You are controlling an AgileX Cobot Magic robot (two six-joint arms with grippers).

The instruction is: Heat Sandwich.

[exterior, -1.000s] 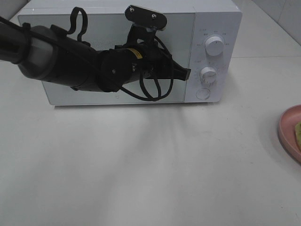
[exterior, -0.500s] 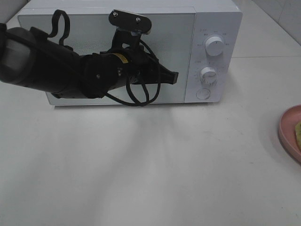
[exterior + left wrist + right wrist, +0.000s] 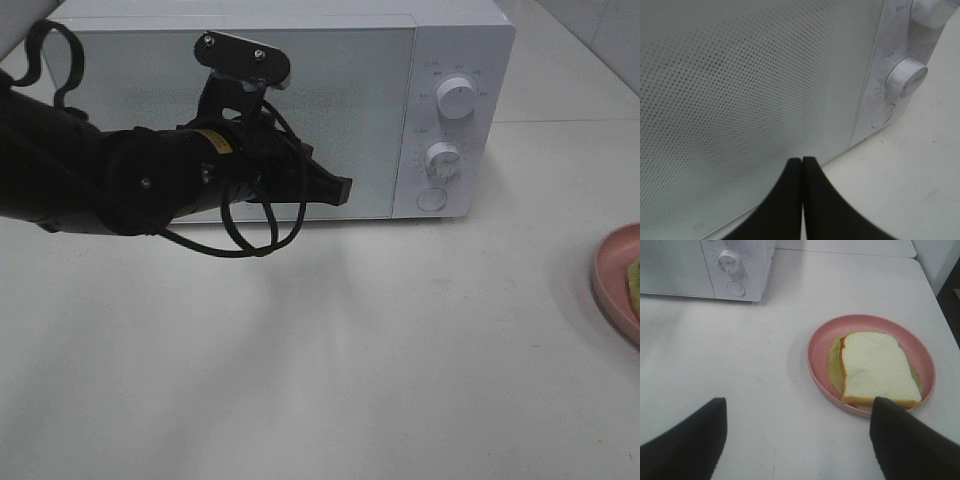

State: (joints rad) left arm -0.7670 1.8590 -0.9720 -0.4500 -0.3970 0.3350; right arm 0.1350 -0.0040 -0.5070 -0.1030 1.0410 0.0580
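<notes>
One sandwich [image 3: 879, 371] on pink plate [image 3: 816, 351]

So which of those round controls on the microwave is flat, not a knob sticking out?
The lowest one, a flat round button under the two raised dials on the microwave's right-hand panel.

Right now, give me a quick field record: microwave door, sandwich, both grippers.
microwave door: shut
sandwich: on the pink plate, on the table right of the microwave, untouched
left gripper: shut, empty, in front of the door's lower part
right gripper: open, empty, above the table near the plate
</notes>
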